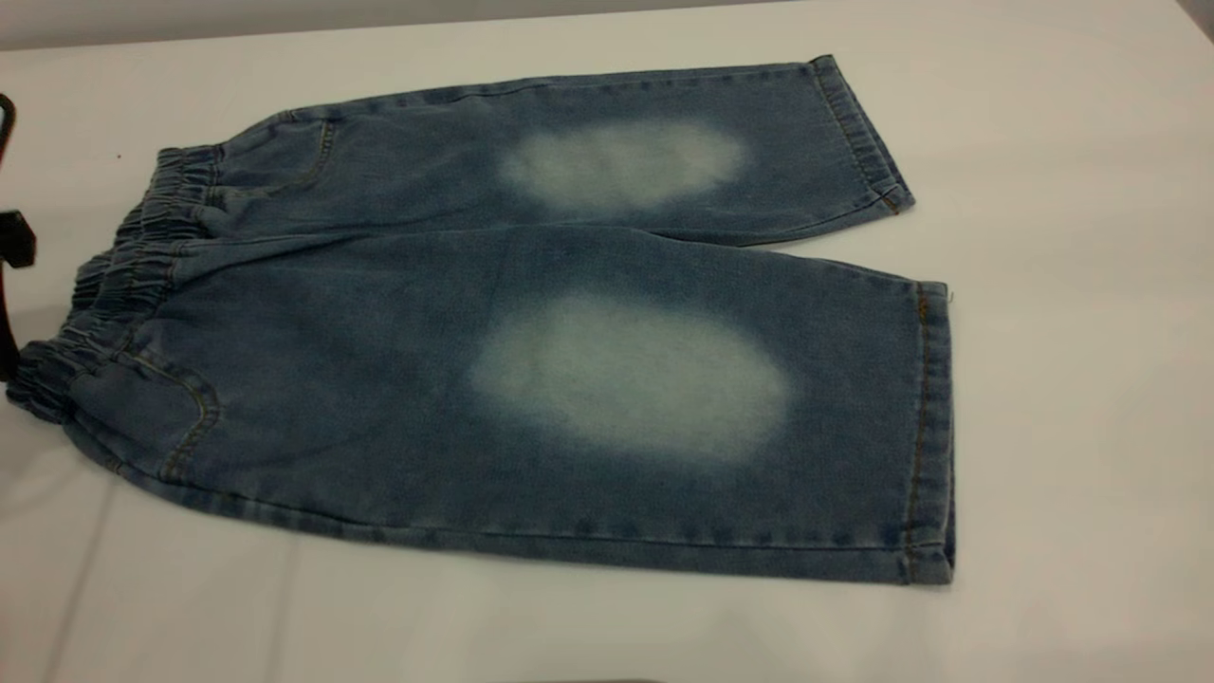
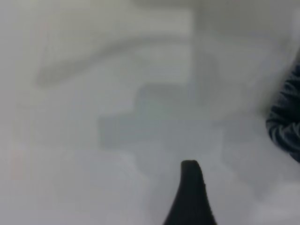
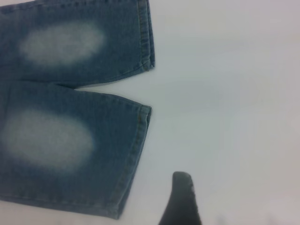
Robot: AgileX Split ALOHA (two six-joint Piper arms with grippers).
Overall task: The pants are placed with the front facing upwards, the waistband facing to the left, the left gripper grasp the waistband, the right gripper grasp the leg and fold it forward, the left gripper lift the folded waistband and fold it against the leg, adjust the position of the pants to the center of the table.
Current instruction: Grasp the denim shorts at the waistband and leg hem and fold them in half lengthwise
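The pants (image 1: 398, 313) lie flat and front up on the table (image 1: 1062, 332), both legs side by side with pale knee patches. The gathered waistband (image 1: 123, 275) points left. The near leg (image 1: 626, 379) and far leg (image 1: 616, 161) end in cuffs at the right. My left gripper (image 2: 232, 186) hovers over bare table just left of the waistband (image 2: 286, 122); one black finger (image 2: 190, 192) shows with nothing beside it. A black part of that arm (image 1: 17, 239) sits at the exterior view's left edge. My right gripper (image 3: 211, 190) is open over bare table beyond the near leg's cuff (image 3: 138, 150), holding nothing.
White tabletop surrounds the pants, with wide room to the right (image 1: 1091, 474) and in front (image 1: 474, 626). The table's far edge (image 1: 379, 24) runs along the top of the exterior view.
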